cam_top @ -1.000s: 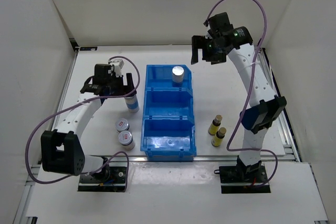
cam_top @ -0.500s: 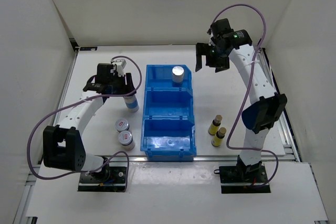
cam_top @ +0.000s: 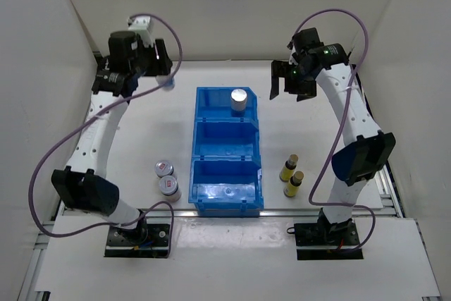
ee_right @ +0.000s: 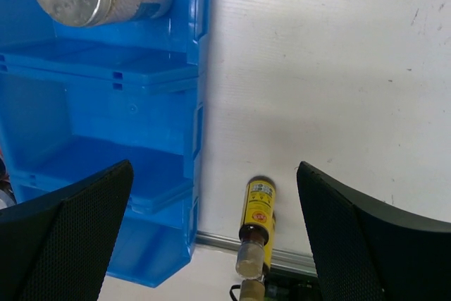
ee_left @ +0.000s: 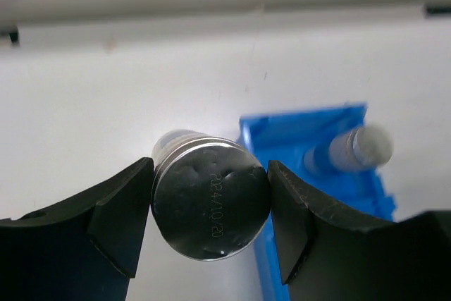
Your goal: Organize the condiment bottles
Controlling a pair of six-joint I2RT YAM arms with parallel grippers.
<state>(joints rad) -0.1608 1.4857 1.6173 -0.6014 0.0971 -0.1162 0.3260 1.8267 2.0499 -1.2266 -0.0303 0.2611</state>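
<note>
My left gripper (cam_top: 163, 75) is raised over the table's far left, shut on a tall white-and-blue bottle (cam_top: 168, 84). In the left wrist view its silver cap (ee_left: 211, 206) sits pinched between both black fingers. A second such bottle (cam_top: 239, 99) stands in the far compartment of the blue bin (cam_top: 199, 147). Two squat silver-topped bottles (cam_top: 163, 168) (cam_top: 169, 185) stand left of the bin. Two slim yellow bottles (cam_top: 288, 168) (cam_top: 294, 183) stand to its right. My right gripper (cam_top: 287, 84) hangs open and empty, high beside the bin's far right corner; both yellow bottles show below it.
The bin's middle and near compartments (ee_right: 106, 167) hold nothing. White walls close in the table at the back and on both sides. A metal rail (cam_top: 386, 174) runs along the right edge.
My left gripper closed on the white-and-blue bottle beside the bin, then lifted it up and back toward the far left. My right gripper drifted slightly right and toward me, still open.
</note>
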